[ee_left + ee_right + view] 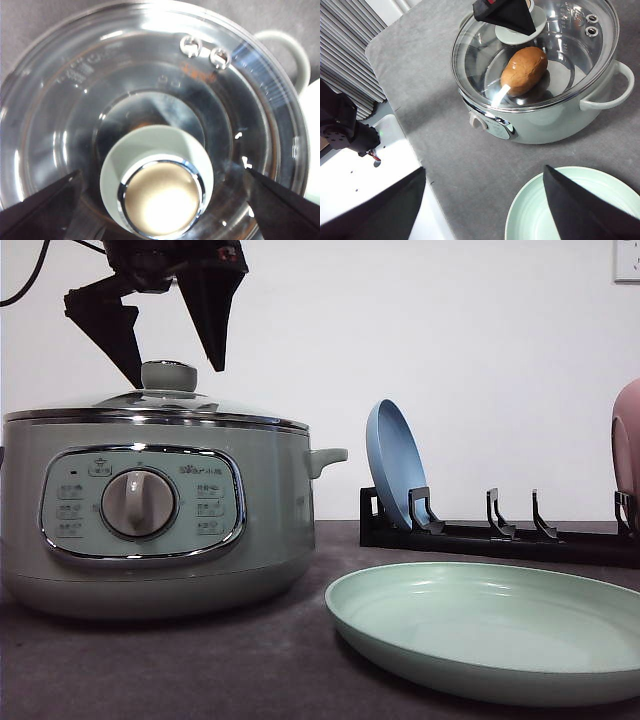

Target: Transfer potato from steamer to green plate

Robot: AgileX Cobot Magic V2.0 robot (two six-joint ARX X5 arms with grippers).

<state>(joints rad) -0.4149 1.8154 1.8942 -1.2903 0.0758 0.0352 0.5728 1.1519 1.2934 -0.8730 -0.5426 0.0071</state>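
Potato: lies inside the steamer, under the glass lid.
Left fingers: spread, astride the knob, not touching it.
Right fingers: spread, empty, high above the plate.
Risk: an off-centre pinch could slip off the smooth knob and drop the lid.
Plate: close beside the steamer; a swung lid might clip it.

A dark grey bench carries the sage-green steamer directly beneath the left end effector. The green plate lies flat beside the steamer, under the right end effector. A black plate rack stands behind it.
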